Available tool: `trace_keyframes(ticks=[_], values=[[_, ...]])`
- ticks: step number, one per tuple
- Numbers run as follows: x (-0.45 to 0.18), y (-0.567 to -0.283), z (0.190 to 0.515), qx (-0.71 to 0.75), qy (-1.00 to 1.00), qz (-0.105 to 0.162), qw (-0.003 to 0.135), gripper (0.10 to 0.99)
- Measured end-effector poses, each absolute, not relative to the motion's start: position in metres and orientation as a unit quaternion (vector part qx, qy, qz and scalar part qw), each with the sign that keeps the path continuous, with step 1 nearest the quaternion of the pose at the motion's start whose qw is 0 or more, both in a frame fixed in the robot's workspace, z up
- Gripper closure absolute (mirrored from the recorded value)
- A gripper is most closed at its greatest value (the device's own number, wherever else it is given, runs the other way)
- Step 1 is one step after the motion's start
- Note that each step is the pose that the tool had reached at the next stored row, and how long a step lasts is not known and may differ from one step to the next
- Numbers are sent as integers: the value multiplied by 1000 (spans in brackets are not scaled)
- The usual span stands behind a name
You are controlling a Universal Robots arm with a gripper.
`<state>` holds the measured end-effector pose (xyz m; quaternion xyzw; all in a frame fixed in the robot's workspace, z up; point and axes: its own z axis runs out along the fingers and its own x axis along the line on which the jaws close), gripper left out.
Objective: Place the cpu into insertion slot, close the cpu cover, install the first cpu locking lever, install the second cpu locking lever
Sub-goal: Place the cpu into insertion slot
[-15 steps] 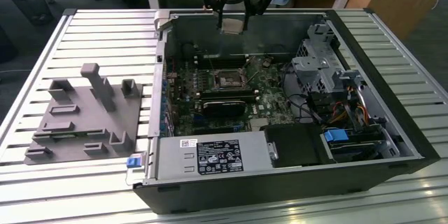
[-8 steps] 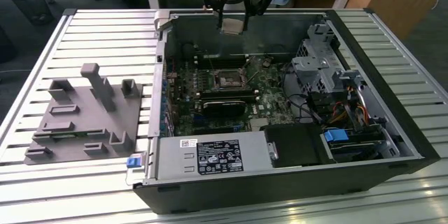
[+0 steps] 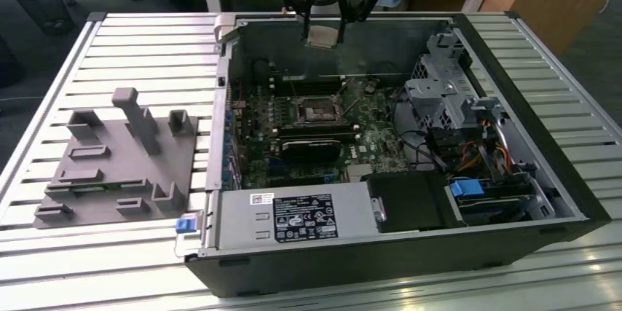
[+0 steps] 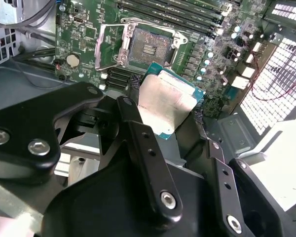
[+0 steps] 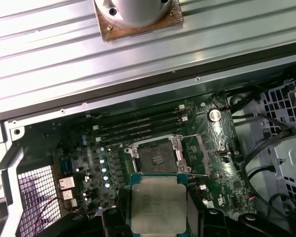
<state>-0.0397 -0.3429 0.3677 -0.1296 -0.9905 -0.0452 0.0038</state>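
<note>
The black two-fingered gripper (image 4: 165, 101) hangs over the open black computer case (image 3: 573, 202). Its fingers (image 4: 134, 85) are clamped on opposite edges of the cpu (image 4: 165, 106), a small flat square chip with a dull silver-grey metal lid on a green base. The chip is held in the air above the green motherboard (image 5: 222, 182), apart from the insertion slot (image 4: 148, 49), a dark square socket with a silvery rim. The thin silvery cpu cover (image 4: 99, 47) stands flipped open beside the socket. I judge the chip light, stiff and slick, with a delicate underside, so the edge hold suits it. The socket's contacts would likely bend under tilted or forced seating.
</note>
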Motion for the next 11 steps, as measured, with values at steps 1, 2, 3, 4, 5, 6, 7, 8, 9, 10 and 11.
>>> trace_keyframes(ticks=[1, 2, 3, 4, 5, 6, 7, 8, 9, 10, 11], values=[[-40, -343, 368, -132, -990, -45, 4, 545], [-40, -343, 368, -134, -990, -45, 4, 545], [-40, -343, 368, -136, -990, -45, 4, 545], [-40, -343, 368, -138, -989, -45, 3, 545], [-40, -343, 368, -140, -989, -45, 3, 545], [-40, -343, 368, -141, -989, -45, 3, 545], [-40, -343, 368, -143, -989, -45, 3, 545], [-40, -343, 368, -145, -988, -45, 3, 545], [-40, -343, 368, -147, -988, -45, 3, 545], [-40, -343, 368, -148, -988, -45, 3, 545], [-40, -343, 368, -150, -988, -45, 3, 545]])
